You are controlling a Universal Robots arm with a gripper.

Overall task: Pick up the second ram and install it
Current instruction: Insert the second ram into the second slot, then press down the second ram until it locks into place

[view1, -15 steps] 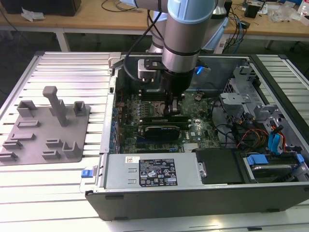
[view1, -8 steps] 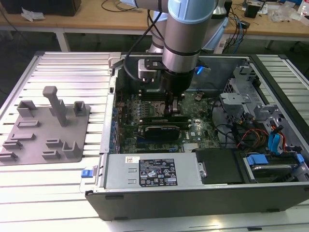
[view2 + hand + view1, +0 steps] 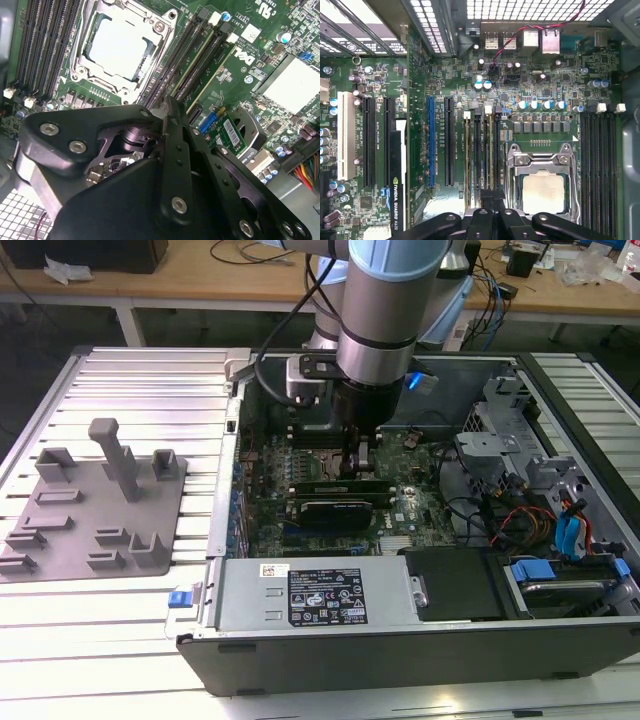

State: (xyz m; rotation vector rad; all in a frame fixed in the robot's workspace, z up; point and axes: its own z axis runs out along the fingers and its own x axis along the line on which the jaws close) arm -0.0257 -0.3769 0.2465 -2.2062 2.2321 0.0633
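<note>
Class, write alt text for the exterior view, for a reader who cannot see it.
A grey robot arm reaches down into an open computer case lying on a slatted metal table, its gripper just above the green motherboard, beside a black card. A grey holder tray sits at the exterior view's left.
</note>
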